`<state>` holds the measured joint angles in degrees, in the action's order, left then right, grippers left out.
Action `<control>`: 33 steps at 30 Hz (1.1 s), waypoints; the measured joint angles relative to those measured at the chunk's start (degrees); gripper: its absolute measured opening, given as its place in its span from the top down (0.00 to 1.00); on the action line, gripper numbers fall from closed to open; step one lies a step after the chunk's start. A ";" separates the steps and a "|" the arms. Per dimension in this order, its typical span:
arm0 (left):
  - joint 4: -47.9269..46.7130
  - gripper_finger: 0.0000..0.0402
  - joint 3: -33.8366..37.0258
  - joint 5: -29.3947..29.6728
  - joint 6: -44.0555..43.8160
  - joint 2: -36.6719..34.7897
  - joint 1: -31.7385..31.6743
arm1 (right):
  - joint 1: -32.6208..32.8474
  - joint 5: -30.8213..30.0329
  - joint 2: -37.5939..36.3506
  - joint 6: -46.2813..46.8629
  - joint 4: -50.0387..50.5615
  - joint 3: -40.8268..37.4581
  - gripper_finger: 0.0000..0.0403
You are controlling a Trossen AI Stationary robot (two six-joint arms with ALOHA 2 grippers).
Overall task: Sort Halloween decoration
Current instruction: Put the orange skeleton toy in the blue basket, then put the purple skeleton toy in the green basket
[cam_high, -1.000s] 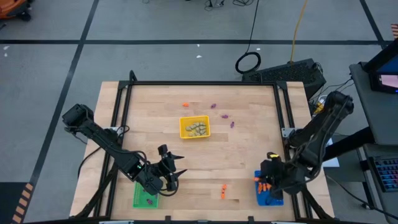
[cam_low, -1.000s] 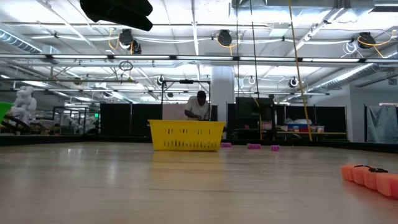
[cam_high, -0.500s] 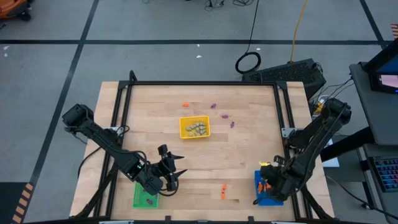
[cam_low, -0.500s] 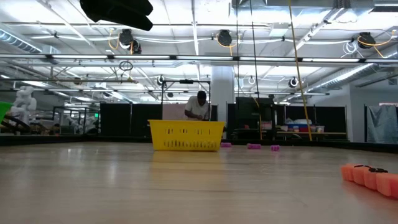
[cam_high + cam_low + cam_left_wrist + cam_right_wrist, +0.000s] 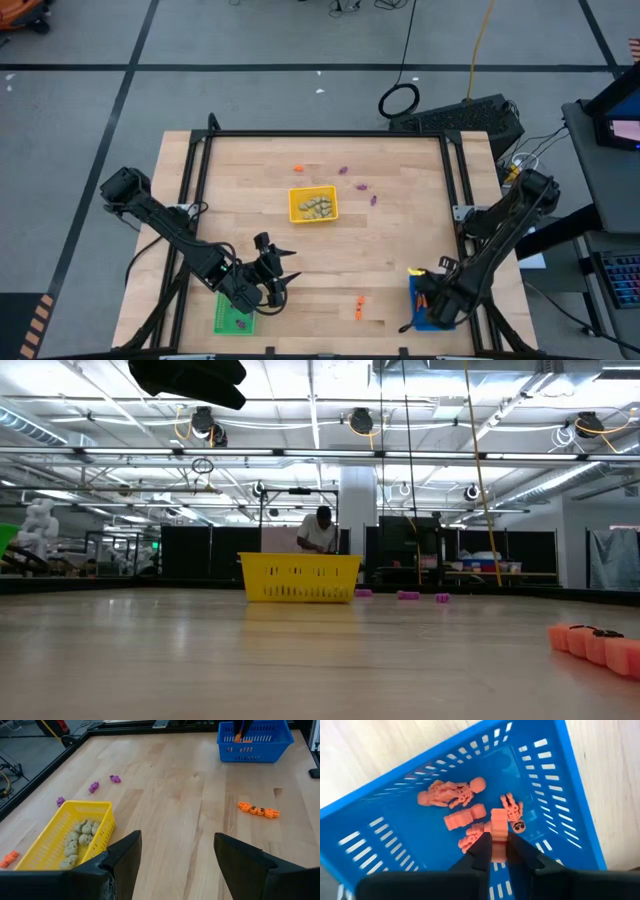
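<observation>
Fingers of right gripper (image 5: 499, 851) pinch an orange trinket (image 5: 498, 822) low inside the blue tray (image 5: 560, 795). Best: open fully, then lift straight up (avoid dragging pieces out). Left gripper (image 5: 177, 852) waits near green tray (image 5: 232, 318), fingers spread, empty.

high: straight down | low: table-level | wrists: close | shared: yellow tray (image 5: 313, 205)

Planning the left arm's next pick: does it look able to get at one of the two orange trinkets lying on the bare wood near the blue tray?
Probably yes: the two orange trinkets lie head to head on bare wood, and the left gripper is open and empty, facing them with nothing between.
</observation>
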<state>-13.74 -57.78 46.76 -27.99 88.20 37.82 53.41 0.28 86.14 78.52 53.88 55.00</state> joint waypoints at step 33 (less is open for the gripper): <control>0.42 0.38 0.00 0.00 -0.09 0.02 0.00 | -0.09 -11.23 0.58 3.05 5.81 11.52 0.70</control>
<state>-13.32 -57.78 46.76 -28.08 88.23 37.82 53.31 -10.94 86.72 81.56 59.68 66.52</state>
